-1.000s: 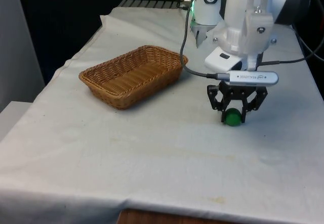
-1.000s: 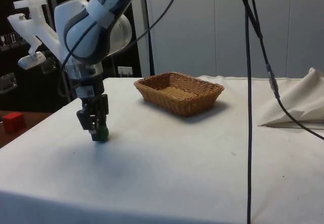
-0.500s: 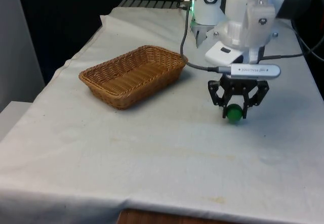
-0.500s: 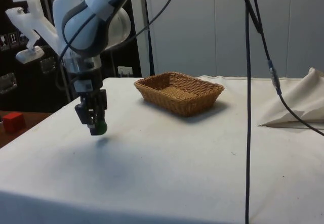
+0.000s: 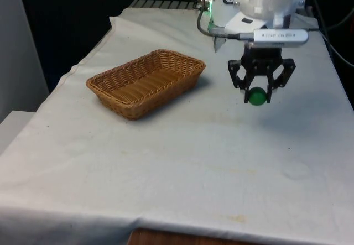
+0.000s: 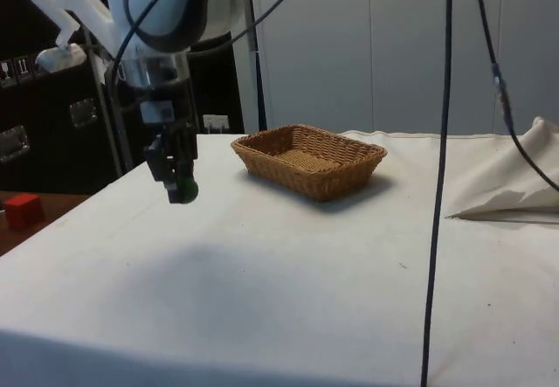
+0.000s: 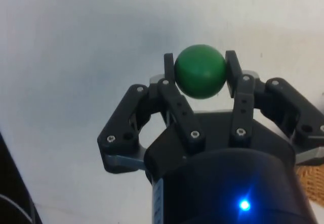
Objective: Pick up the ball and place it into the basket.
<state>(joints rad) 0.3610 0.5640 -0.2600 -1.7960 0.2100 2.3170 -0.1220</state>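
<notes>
The ball [image 5: 256,97] is green, smooth and matt, with a soft sheen like hard plastic or painted wood. The gripper [image 5: 257,98] is black matt plastic, its links fixed with small bright metal screws. The basket [image 5: 145,82] is woven wicker, tan and rough, with a ribbed weave. The cloth [image 5: 166,162] over the table is white matt fabric, slightly creased and faintly stained near its front edge. The arm [image 6: 170,7] has glossy white plastic shells

Even, bright overhead light falls on the white cloth [image 5: 166,162], with a soft shadow under the raised gripper [image 5: 256,98]. In the wrist view the cloth looks slightly blurred, possibly out of focus.
</notes>
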